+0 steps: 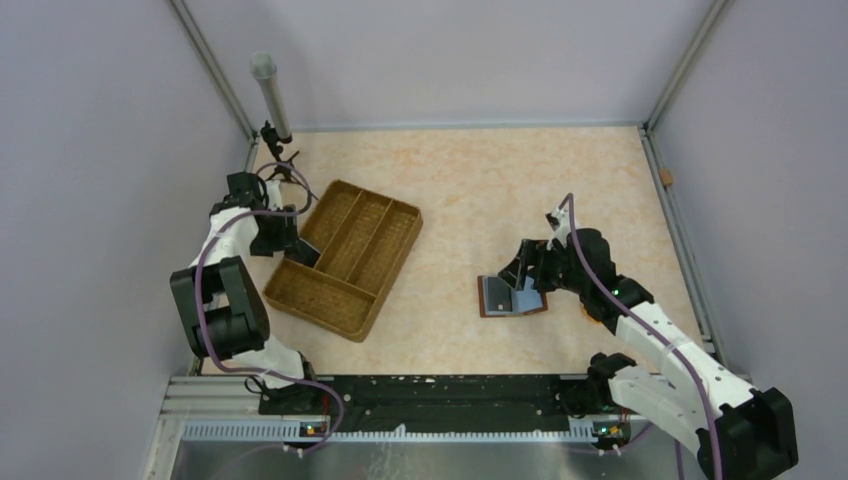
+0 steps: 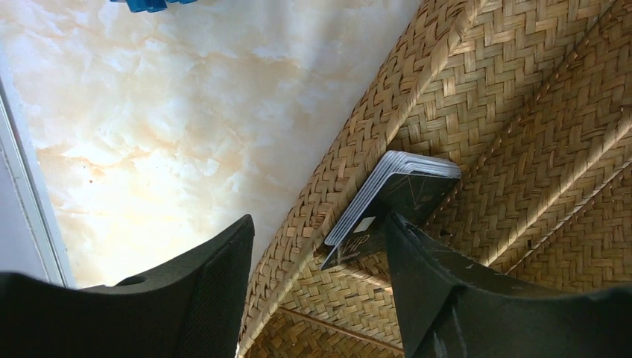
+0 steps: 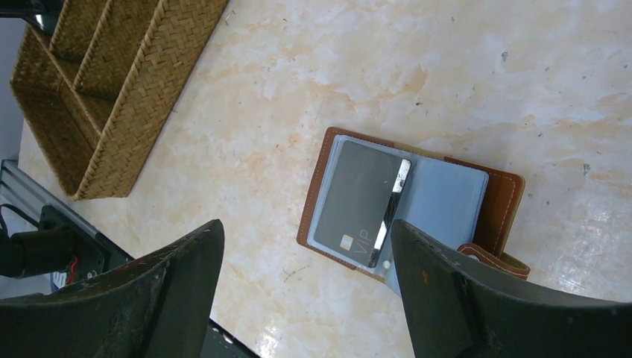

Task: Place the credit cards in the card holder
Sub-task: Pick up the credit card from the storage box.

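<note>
Left gripper (image 2: pixel 317 224): jaws spread, straddling the side wall of the woven tray (image 2: pixel 522 112). One finger is outside over the table (image 2: pixel 149 134), the other inside the tray with its tip against the stack of cards (image 2: pixel 402 190). There is a gap on the outer side, so no pinch. The stack leans on edge against the inner wall.

Right gripper (image 3: pixel 305 231): jaws wide apart, holding nothing, hovering over the card holder (image 3: pixel 501 200). The holder lies open on the table, well apart from the tray, with one dark card (image 3: pixel 354 198) flat on its left page.
</note>
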Tool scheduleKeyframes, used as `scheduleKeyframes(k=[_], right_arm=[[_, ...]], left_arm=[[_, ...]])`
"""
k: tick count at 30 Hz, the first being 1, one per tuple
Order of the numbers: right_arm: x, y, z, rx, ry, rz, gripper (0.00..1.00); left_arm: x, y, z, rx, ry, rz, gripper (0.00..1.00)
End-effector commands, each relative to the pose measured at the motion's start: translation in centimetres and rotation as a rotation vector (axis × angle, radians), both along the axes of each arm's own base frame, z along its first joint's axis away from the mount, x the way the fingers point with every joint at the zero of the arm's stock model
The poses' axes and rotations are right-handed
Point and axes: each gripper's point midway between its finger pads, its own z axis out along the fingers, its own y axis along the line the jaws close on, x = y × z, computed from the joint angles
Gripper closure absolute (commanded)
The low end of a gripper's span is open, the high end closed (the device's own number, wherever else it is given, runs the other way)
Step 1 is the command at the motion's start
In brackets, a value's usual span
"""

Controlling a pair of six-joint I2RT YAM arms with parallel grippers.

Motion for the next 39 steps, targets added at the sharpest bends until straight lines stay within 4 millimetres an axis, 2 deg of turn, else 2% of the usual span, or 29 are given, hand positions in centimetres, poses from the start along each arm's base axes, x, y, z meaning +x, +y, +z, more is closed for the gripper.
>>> scheduleKeyframes(k=[1,4,8,18,22,32,36,39], right_arm=[[0.1,0.0,0.6,0.021,-0.019,-0.001,0.20],[0.1,0.0,0.6,0.023,-0.019,-0.003,0.20],[0.1,0.0,0.5,0.022,-0.017,-0.003,0.20],[0.1,-0.1,0.4,0.020,-0.015,-0.009,0.20],[0.0,-0.1,0.1,0.018,-0.009,-0.007,0.20],[0.1,-0.1,-0.1,0.012,0.001,-0.009,0.20],[0.0,-0.2,-0.5,0.008,0.009,-0.011,0.20],[0.0,0.0,-0.6,0.014,0.014,-0.008,0.20]], left_arm=[[1.0,0.7,1.9,0.030,-0.076,0.017,0.35],[1.0,0.4,1.7,0.016,-0.072,0.006,0.41],[0.9,0.5,1.7,0.018,-0.069,0.009,0.54],[0.8,-0.2,2.4,-0.009,-0.096,-0.003,0.70],[0.8,-0.5,2.9,-0.019,-0.116,-0.005,0.84],[0.6,-2.5,4.3,-0.098,-0.185,-0.040,0.99],[0.5,-4.1,4.7,-0.168,-0.220,-0.082,1.00],[0.6,-4.1,4.3,-0.175,-0.209,-0.081,1.00]])
